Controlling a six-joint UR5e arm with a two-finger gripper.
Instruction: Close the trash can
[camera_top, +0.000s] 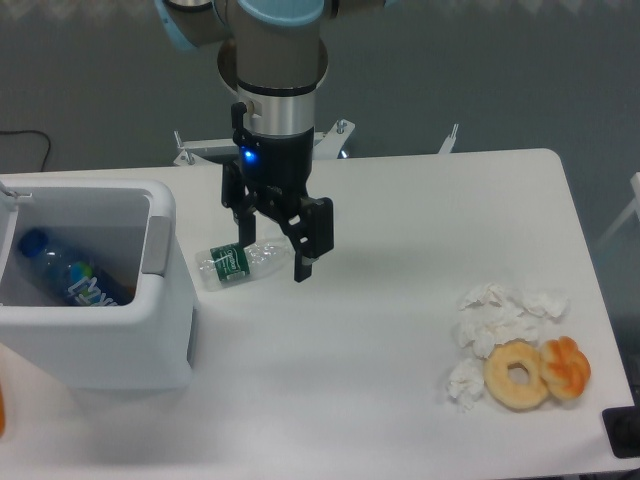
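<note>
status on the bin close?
Gripper open, empty, over a clear bottle on the table. Trash can open, blue bottle inside. Nothing seen blocking the rim.

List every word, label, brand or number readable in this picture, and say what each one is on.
Nothing reads clearly.
Blue bottle inside the trash can: white lettering on its label, too blurred to read.
Clear bottle lying on the table: green label, print too small to read.
Gripper: no visible text.

Silver-grey cylindrical arm (275, 60) with pale blue joint caps. Below it, polished metal wrist ring, then black body bearing small blue indicator light. Black two-finger claw (270, 262), angular linkages, flat finger pads.
</note>
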